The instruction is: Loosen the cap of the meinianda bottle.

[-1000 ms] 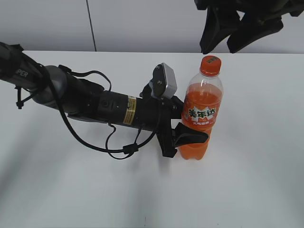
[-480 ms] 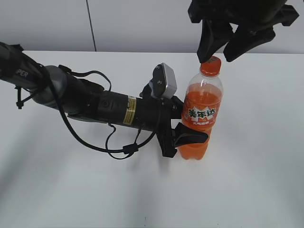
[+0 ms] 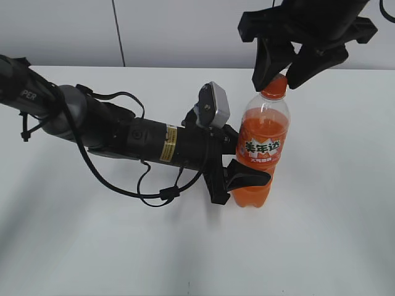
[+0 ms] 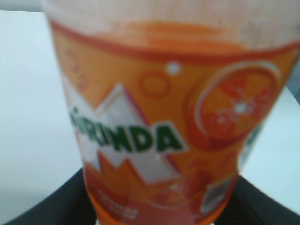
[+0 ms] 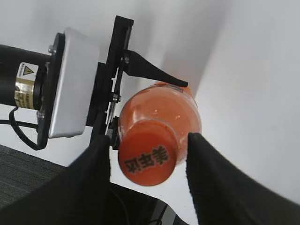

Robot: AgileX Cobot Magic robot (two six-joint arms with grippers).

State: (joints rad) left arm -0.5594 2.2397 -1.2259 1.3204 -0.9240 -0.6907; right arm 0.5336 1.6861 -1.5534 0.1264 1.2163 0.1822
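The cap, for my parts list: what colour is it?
Orange; the cap shows best in the right wrist view.

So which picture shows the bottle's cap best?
The right wrist view: the cap fills the middle, seen from above, between the right gripper's fingers. The exterior view shows it small and partly hidden. The left wrist view misses it.

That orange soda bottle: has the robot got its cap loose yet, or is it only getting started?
Only started. Done: the left pincer is clamped around the lower body of the bottle, which stands upright on the table. In hand: the right pincer has its open jaws on either side of the cap, with gaps showing. Left: closing on the cap and twisting; it looks fully seated.
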